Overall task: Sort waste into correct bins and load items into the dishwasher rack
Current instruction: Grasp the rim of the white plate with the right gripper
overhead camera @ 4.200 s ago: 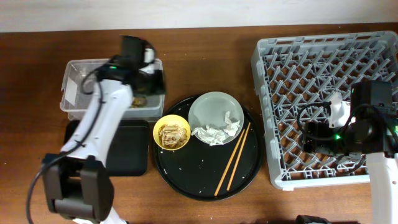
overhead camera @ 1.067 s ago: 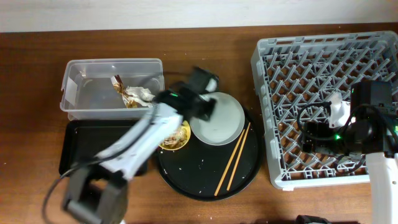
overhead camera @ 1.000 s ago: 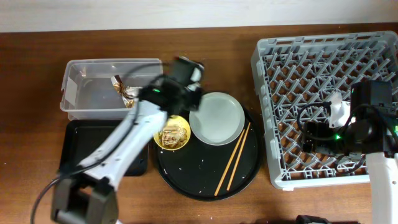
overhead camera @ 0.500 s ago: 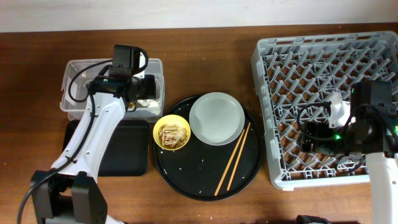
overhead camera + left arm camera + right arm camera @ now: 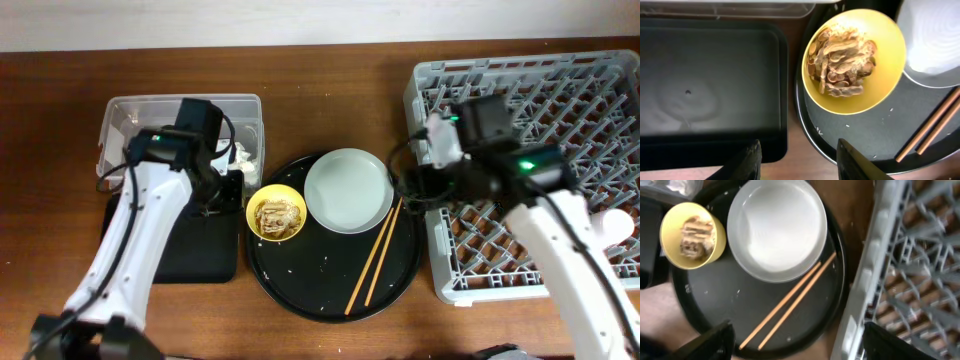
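My left gripper [image 5: 228, 190] [image 5: 802, 161] is open and empty, over the gap between the shallow black tray [image 5: 195, 245] [image 5: 710, 85] and the yellow bowl [image 5: 277, 213] [image 5: 852, 60] of brown food scraps. White tissue [image 5: 246, 155] lies in the clear box [image 5: 125, 125]. The pale plate [image 5: 348, 190] [image 5: 777, 227] is bare. Chopsticks [image 5: 375, 253] [image 5: 790, 302] lie beside it. My right gripper [image 5: 405, 185] [image 5: 812, 345] is open and empty, above the round tray's right edge, next to the grey rack [image 5: 530, 90] [image 5: 910, 255]. The gold wrapper is hidden.
Bowl, plate and chopsticks all sit on the large round black tray [image 5: 320, 275] [image 5: 715, 300] [image 5: 865, 135]. A pale pinkish round cup [image 5: 613, 222] sits in the rack at its right side. The clear box's rim [image 5: 730, 7] lies along the top of the left wrist view.
The tissues went from the plate into the clear box with my left gripper, which has now drawn back towards the bowl. My right arm swung left from the rack to the round tray's right edge.
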You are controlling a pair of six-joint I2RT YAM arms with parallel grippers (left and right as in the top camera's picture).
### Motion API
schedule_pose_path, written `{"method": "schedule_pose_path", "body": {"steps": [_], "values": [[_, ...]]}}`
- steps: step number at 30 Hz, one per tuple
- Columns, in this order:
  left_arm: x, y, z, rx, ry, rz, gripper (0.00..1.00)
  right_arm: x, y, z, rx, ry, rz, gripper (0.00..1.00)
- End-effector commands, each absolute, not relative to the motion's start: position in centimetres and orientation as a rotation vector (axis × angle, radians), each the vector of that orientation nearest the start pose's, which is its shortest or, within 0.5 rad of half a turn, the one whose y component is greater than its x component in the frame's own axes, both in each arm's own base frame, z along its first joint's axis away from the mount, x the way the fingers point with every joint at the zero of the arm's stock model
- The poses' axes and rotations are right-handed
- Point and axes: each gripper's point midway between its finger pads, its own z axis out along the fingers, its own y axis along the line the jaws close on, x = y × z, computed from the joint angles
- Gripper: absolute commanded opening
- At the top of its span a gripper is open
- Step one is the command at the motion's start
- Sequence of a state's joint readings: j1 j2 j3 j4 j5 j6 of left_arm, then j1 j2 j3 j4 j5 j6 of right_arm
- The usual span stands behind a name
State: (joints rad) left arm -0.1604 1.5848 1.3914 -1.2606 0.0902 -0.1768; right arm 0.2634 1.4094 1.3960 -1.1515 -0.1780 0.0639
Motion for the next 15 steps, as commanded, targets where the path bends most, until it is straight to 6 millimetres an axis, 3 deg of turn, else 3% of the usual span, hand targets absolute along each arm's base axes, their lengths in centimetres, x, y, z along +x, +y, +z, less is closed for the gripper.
{"method": "schedule_pose_path", "body": {"steps": [1, 4, 7, 10, 15], "values": [[29.5, -6.5, 18.4, -0.009, 2.888, -0.184, 0.48, 30.7, 13.8, 18.1, -0.361, 2.790, 0.283, 0.83], [29.1, -6.6, 19.3, -0.008, 2.856, -0.195, 0.48, 30.8, 15.4, 15.4, -0.330, 2.877, 0.283, 0.82], [28.5, -6.5, 17.3, -0.016, 2.892, -0.188, 0.52, 31.8, 15.0, 11.5, -0.168, 2.986, 0.194, 0.82], [28.0, -6.4, 15.3, -0.068, 2.924, -0.190, 0.53, 32.7, 15.4, 7.7, -0.090, 3.059, 0.166, 0.74], [28.1, -6.5, 14.6, -0.067, 2.920, -0.194, 0.53, 34.1, 13.8, 4.3, 0.098, 3.068, -0.021, 0.65]]}}
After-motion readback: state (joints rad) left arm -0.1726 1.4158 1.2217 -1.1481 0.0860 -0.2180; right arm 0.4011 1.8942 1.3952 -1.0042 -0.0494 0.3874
